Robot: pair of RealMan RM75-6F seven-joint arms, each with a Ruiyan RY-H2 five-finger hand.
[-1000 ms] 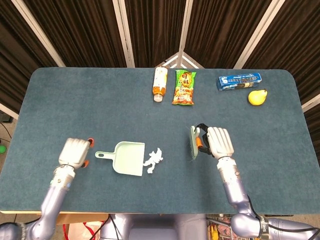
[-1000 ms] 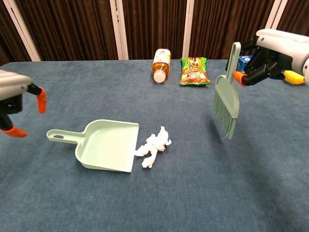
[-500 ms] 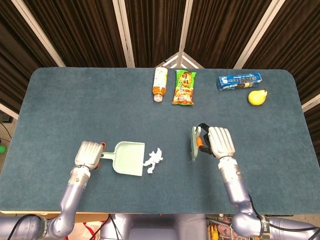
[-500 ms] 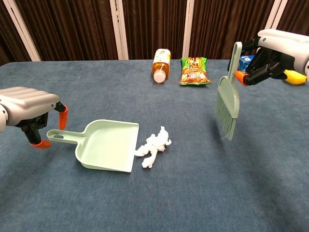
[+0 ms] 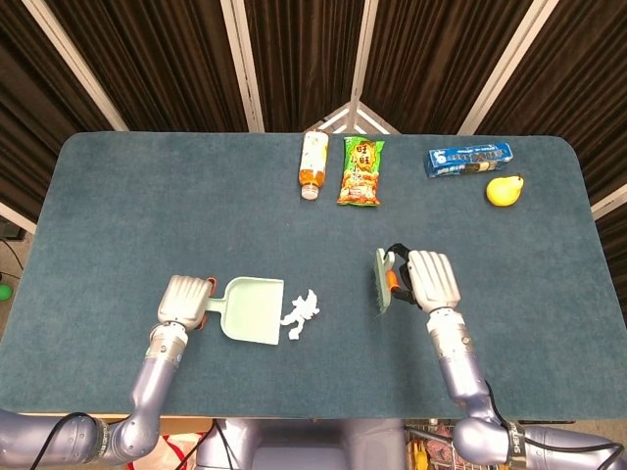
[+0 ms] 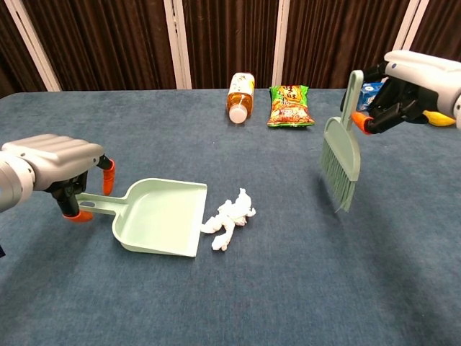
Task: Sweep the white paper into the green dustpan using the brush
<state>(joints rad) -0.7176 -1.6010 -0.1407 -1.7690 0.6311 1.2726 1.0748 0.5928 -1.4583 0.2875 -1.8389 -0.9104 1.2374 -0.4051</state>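
On the table there is one dustpan (image 6: 160, 215), one piece of white paper (image 6: 229, 217), one brush (image 6: 340, 153), one bottle (image 5: 313, 164), one snack bag (image 5: 361, 171), one blue box (image 5: 469, 160) and one pear (image 5: 504, 190). There are two hands: one left hand (image 6: 56, 162) and one right hand (image 6: 416, 75)

A matt, felt-like blue cloth covers the table (image 5: 118, 196). The green dustpan (image 6: 158, 216) and brush (image 6: 340, 155) look like smooth matt plastic, the white paper (image 6: 229, 218) crumpled and soft. At the upper centre, the snack bag (image 5: 361, 171) shines glossy.
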